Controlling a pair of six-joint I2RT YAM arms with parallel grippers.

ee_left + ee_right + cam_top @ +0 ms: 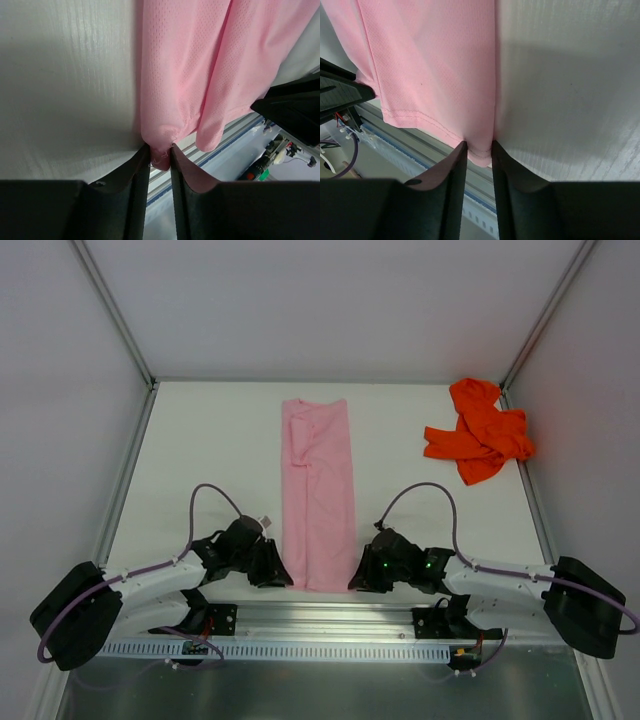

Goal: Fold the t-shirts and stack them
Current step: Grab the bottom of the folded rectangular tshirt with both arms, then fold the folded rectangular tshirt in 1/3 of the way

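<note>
Lying straight ahead of both grippers, the pink shirt (320, 500) is seen folded into a long, narrow strip on the table (210, 450). Its long axis runs directly away from the fingers, from the near hem between the grippers to the collar end well beyond them. The near hem is reached by both arms alike. The left gripper (272, 568) is set at the strip's left near corner and the right gripper (362, 575) at its right near corner, with the strip's width between them. Neither is nearer.

In the left wrist view the fingers (142, 167) are drawn narrow, and a small bunched corner of pink hem is caught between their tips. The same is shown in the right wrist view, where the fingers (455, 165) are narrow and the stitched hem corner is pinched between them. Both corners are judged to be held, though only a little cloth is taken in each grip.

The orange shirt (478, 432) is found crumpled well beyond the right gripper and off to its right, apart from the pink one and untouched.

The coming move is judged to be a lengthwise fold. The held hem would be lifted and carried away from the arms, along the strip, towards its far end. Equal height and pace would be needed, or the strip may be skewed.
</note>
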